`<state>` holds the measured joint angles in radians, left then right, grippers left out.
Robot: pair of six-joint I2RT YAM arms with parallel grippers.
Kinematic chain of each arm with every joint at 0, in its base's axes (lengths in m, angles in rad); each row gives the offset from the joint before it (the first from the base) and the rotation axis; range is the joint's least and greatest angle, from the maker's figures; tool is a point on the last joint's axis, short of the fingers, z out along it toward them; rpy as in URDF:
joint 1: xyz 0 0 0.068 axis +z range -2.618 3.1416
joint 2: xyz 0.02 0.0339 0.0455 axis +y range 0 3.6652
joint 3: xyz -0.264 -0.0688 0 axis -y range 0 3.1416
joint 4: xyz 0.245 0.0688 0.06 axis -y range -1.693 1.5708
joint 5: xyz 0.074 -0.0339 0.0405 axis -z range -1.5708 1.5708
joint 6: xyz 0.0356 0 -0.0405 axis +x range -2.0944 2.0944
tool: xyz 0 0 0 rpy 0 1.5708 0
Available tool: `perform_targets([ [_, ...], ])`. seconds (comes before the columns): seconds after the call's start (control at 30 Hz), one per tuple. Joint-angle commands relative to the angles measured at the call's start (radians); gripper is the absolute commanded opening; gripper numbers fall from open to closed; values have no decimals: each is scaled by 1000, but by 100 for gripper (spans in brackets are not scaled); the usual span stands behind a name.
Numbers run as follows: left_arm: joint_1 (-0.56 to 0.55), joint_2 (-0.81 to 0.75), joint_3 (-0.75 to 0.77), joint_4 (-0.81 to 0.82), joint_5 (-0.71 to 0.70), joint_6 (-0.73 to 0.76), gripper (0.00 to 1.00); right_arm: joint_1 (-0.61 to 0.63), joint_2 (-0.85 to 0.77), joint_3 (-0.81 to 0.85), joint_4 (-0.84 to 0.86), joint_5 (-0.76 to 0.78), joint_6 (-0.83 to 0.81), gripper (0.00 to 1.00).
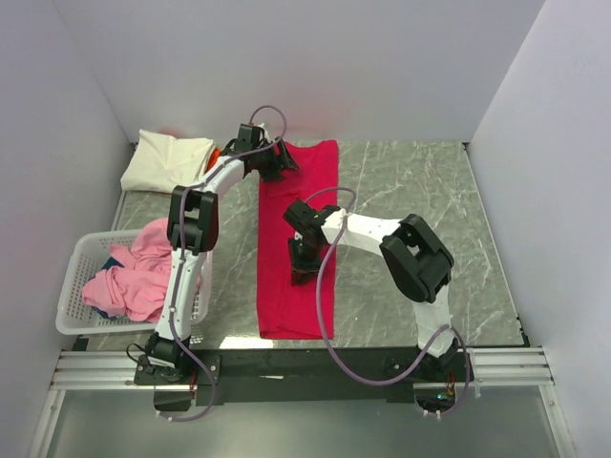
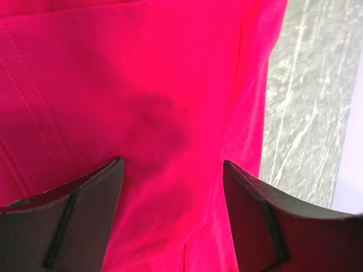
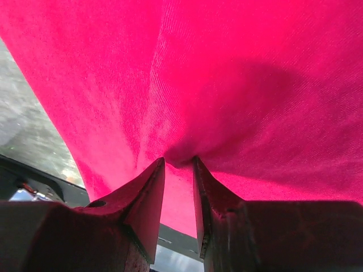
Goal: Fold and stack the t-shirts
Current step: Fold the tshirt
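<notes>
The crimson red t-shirt [image 1: 286,305] lies on the table as a long narrow strip running from the far side towards me. My left gripper [image 1: 284,164] hovers open over its far end, with red cloth [image 2: 142,68] under the wide-apart jaws [image 2: 173,164] and nothing between them. At the strip's middle, my right gripper [image 1: 302,267] presses down. Its fingertips [image 3: 178,161] stand close together, with a small gap between them and red cloth [image 3: 227,68] under them. A folded cream-white t-shirt [image 1: 167,160] lies at the far left, with a bit of orange [image 1: 215,153] beside it. Crumpled pink t-shirts [image 1: 134,272] fill the basket.
The white lattice basket [image 1: 76,296] stands at the near left beside the left arm. Grey marble tabletop [image 1: 410,191] shows to the right of the red strip. White walls close in the table on three sides.
</notes>
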<state>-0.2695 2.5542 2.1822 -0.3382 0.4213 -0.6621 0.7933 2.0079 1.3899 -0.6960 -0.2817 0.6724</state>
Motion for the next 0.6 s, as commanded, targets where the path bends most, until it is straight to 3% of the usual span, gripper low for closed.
perform_targets([
  [0.0,-2,31,27,68,48,38,77,14,-9,20,39,-5,33,34],
  [0.17,-13,-89,-82,163,92,33,77,20,-109,-34,52,1,29,35],
  [0.33,-20,-256,-76,149,112,29,77,29,-220,-91,29,19,33,37],
  [0.43,-25,-377,-133,97,76,65,77,53,-290,-144,-14,62,41,38],
  [0.53,-39,-515,-269,-40,8,128,77,83,-359,-221,-48,96,70,40],
  [0.57,-51,-594,-377,-100,-53,139,77,95,-377,-242,-53,104,91,41],
])
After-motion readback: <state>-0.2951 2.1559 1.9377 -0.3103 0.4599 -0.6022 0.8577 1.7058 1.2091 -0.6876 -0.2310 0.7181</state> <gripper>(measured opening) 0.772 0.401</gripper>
